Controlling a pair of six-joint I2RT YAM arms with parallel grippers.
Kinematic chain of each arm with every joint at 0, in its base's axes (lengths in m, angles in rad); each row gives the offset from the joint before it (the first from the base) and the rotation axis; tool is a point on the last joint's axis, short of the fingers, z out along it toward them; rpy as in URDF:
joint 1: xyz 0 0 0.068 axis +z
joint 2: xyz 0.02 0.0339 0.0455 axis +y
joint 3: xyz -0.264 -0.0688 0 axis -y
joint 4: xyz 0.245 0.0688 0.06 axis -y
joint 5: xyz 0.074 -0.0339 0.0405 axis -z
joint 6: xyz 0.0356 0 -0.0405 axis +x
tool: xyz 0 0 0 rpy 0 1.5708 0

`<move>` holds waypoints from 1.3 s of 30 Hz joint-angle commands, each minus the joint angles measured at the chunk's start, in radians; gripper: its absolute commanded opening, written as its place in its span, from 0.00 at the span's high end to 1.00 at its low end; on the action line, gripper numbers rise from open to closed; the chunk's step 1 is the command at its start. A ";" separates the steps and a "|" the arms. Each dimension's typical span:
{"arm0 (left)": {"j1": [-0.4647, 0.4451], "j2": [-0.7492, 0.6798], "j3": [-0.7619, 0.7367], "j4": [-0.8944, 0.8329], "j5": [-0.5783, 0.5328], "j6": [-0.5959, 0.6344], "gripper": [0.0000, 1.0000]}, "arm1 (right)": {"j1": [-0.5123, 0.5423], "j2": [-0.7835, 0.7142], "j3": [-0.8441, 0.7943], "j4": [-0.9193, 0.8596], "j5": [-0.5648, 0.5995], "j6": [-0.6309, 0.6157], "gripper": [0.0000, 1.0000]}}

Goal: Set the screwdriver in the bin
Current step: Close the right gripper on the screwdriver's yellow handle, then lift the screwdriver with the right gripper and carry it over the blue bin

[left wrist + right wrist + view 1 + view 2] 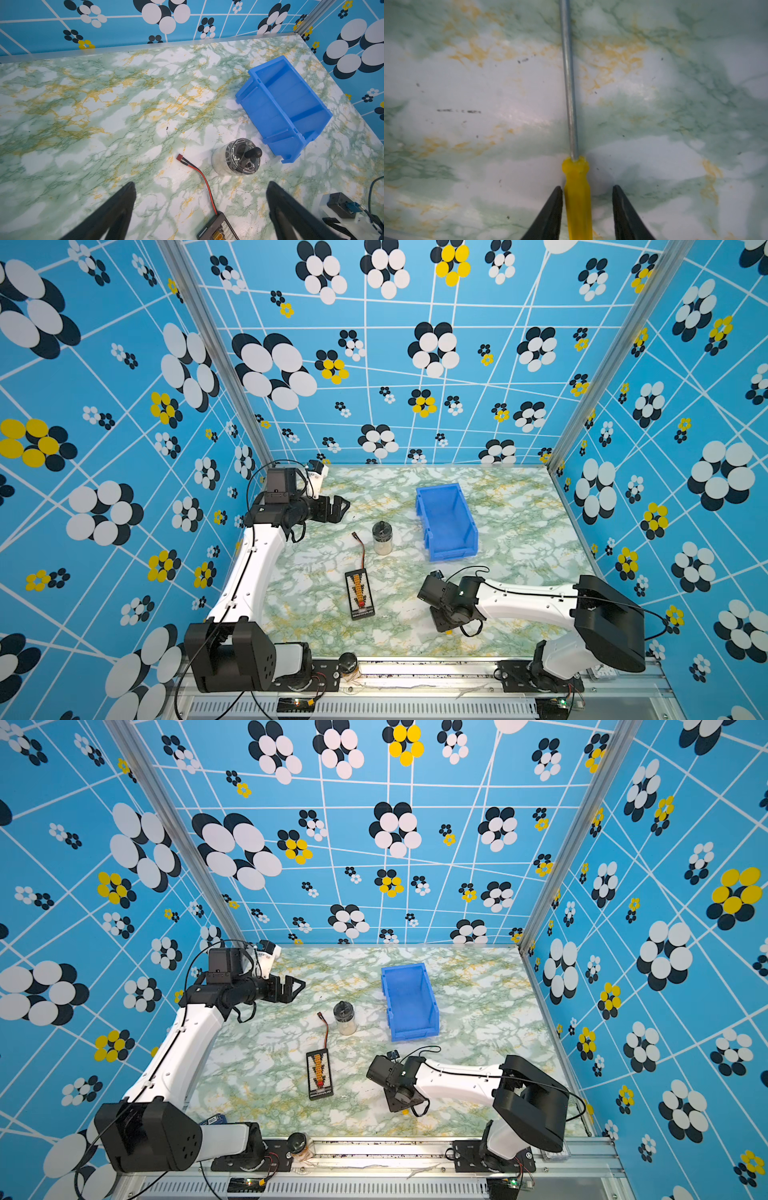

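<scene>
The screwdriver [578, 199] lies flat on the marble table, yellow handle toward me and thin metal shaft [569, 83] pointing away. My right gripper [587, 187] is low over it and open, its jaws straddling the handle: one finger is right against the handle, the other stands a gap away. In both top views the right wrist [451, 601] hides the fingers and nearly all of the screwdriver. The blue bin [446, 518] [409, 1002] [284, 104] stands empty behind the right arm. My left gripper [343, 506] [200, 184] hovers open at the far left, holding nothing.
A glass jar with a black lid [382, 537] [236, 158] stands left of the bin. A black circuit board [359, 593] with a red wire [204, 182] lies in the middle, left of the right wrist. Patterned walls close the table on three sides.
</scene>
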 commanded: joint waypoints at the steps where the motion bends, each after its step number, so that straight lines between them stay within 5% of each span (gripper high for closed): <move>1: -0.006 0.011 0.004 0.013 0.034 -0.017 0.01 | 0.006 0.008 -0.023 -0.035 0.026 0.013 0.62; 15: -0.006 -0.006 0.009 -0.003 0.015 0.007 0.01 | 0.006 -0.018 -0.041 -0.024 0.042 -0.016 0.87; 30: -0.006 -0.007 0.053 -0.024 0.021 -0.004 0.01 | 0.007 -0.262 0.019 -0.141 -0.060 -0.134 0.91; 39: -0.006 -0.027 0.044 -0.038 0.015 0.030 0.01 | 0.002 -0.325 0.189 -0.280 0.027 -0.199 0.92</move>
